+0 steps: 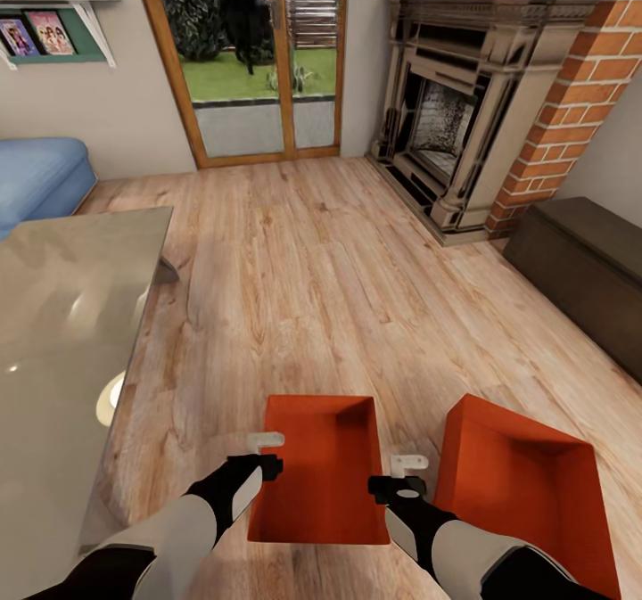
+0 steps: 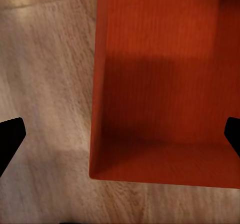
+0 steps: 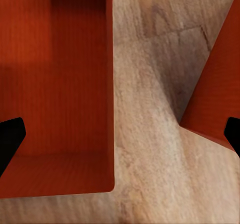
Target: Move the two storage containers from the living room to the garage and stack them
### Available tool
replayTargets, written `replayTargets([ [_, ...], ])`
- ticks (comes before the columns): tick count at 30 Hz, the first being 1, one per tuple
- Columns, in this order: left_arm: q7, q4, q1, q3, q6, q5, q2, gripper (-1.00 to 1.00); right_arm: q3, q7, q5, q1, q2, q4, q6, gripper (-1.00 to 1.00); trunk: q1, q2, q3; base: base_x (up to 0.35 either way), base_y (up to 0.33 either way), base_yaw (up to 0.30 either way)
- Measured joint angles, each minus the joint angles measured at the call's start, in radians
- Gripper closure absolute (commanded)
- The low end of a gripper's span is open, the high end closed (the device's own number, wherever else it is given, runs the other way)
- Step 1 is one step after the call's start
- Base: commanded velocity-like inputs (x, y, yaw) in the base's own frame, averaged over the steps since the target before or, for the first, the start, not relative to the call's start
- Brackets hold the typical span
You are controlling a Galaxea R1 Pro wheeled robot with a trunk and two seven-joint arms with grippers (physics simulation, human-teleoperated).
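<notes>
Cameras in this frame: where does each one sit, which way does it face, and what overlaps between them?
Head view: on the robot's head, looking forward and down over the wood floor at two orange bins, the left bin and the right bin; both forearms, the left gripper and the right gripper show.
Left wrist view: above the left bin, looking down; dark fingertips at the edges.
Right wrist view: above the gap between the bins, looking down; fingertips at the edges.
Shared: the left bin and floor appear in all three.

A strip of bare wood floor (image 1: 415, 422) separates the two containers (image 1: 323, 466); glass table (image 1: 62, 315) crowds the left.
</notes>
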State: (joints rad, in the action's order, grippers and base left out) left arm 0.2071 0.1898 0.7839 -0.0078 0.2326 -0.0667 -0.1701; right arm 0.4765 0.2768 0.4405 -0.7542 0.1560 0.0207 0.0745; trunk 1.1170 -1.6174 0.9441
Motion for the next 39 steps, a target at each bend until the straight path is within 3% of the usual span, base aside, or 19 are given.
replayTargets([
  [20, 0.003, -0.002, 0.0, -0.001, 0.0, 0.006, 0.006, -1.0, 0.0, -0.008, -0.002, 0.0, 0.0, 0.0, 0.0, -1.0, 0.077, -0.14, 0.063, 0.0, 0.0, 0.0],
  [39, 0.003, -0.003, 0.0, -0.004, 0.0, 0.033, 0.009, -1.0, 0.001, -0.008, -0.007, 0.0, 0.0, 0.0, 0.0, -1.0, 0.15, -0.273, 0.122, 0.0, 0.0, 0.0],
])
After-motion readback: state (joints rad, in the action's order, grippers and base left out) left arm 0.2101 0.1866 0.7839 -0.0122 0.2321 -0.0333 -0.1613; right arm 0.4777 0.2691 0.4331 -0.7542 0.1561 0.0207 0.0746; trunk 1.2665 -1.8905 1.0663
